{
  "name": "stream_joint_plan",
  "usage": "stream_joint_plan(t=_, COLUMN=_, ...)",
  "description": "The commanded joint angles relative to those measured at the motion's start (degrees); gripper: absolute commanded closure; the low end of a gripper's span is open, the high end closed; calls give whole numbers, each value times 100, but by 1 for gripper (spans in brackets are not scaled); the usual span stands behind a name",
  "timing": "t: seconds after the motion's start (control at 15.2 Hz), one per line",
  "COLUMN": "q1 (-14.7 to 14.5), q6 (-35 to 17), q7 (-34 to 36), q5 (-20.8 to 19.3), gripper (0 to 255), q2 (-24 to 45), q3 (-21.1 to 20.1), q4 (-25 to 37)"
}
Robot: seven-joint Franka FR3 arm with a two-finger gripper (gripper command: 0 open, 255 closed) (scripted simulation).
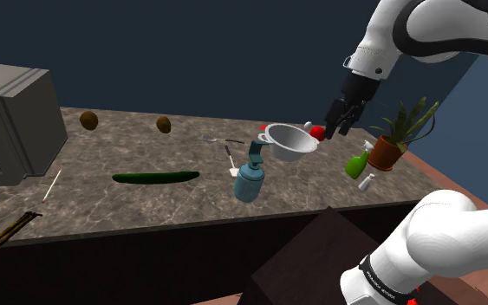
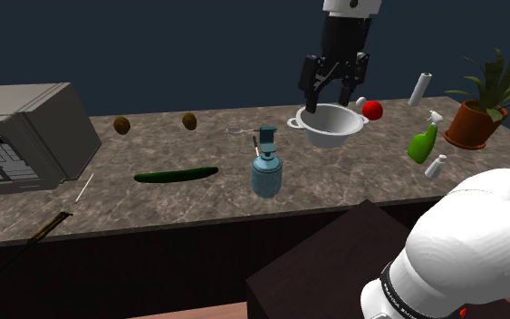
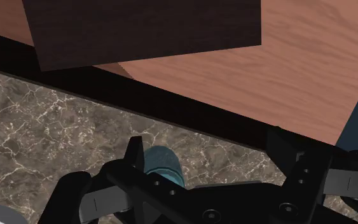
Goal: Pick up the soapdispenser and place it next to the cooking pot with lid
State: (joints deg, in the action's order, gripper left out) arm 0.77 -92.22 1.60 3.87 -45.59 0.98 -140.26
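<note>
Soap dispenser (image 2: 265, 172), teal, stands upright on the marbled tabletop (image 2: 171, 208), near the open-topped pale pot (image 2: 331, 127) but not touching it. The hand (image 2: 327, 102) hovers over the pot's rim, fingers wide apart and clasping nothing.

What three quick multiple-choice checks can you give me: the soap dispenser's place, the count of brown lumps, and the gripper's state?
1. The soap dispenser stands:
A on the counter, between the cucumber and the pot
B inside the pot
C on the cucumber

2. Round brown lumps on the counter:
A one
B two
C four

3. The gripper is:
A open and empty
B shut on the soap dispenser
C shut on the cucumber

Key:
1 A, it stands upright on the counter between them.
2 B, both lie near the back edge.
3 A, its fingers stand apart, raised near the pot.
</note>
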Motion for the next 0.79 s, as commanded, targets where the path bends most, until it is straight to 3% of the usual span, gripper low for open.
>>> stream_joint_plan(t=0.0, q1=0, q6=0, q7=0, q5=0, gripper=0, q2=0, q3=0, q4=0)
stream_joint_plan(t=0.73, q1=289, q6=-3162, q7=1038, q5=-51, gripper=0, q2=1200, q3=-619, q4=-1085)
